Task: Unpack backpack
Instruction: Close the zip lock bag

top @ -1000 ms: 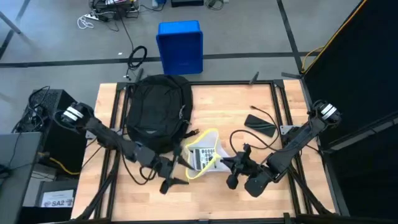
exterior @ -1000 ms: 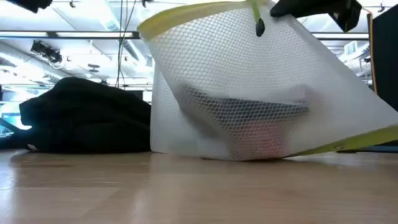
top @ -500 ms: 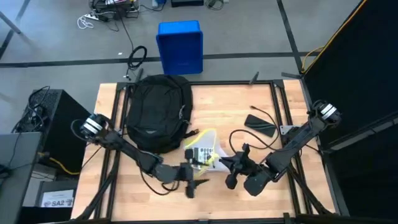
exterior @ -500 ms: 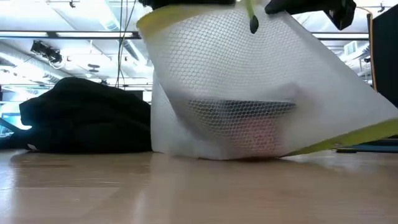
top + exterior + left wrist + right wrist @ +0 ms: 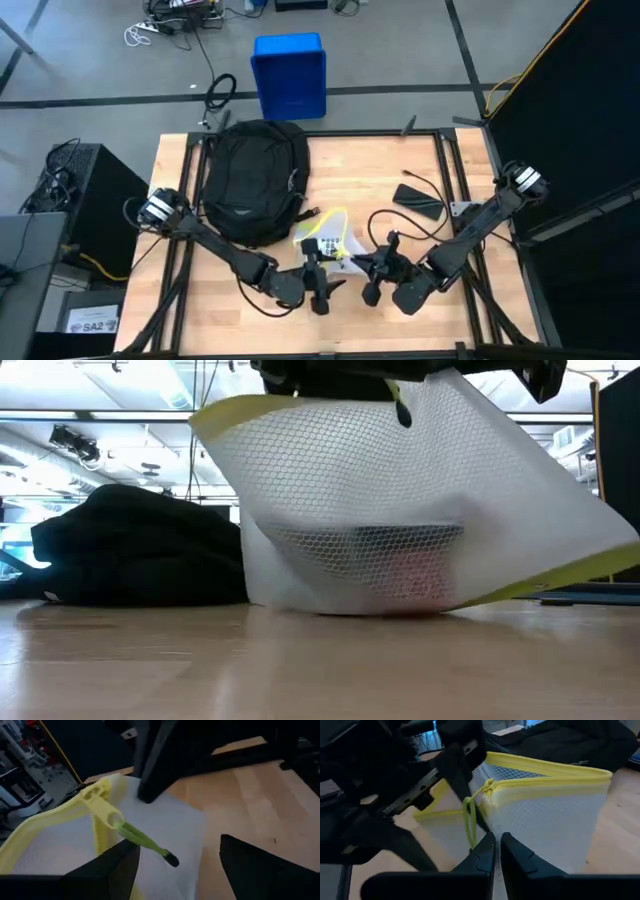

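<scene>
So the mesh pouch [image 5: 325, 247] is already out, near the bench's middle. Right end effector [image 5: 496, 851] is pinched shut on its corner; left end effector [image 5: 175, 865] is spread open beside the zipper pull [image 5: 145, 842]. Backpack [image 5: 252, 178] sits back-left, probably more inside.

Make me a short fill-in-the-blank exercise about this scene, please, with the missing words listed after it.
1. The mesh pouch has a zipper and trim of the colour ____.
2. In the high view, the black backpack lies on the table on the side of the ____ arm.
3. The left gripper reaches toward the pouch with its fingers ____.
4. On the floor beyond the table stands a ____ bin.

Missing words: yellow; left; open; blue
</scene>
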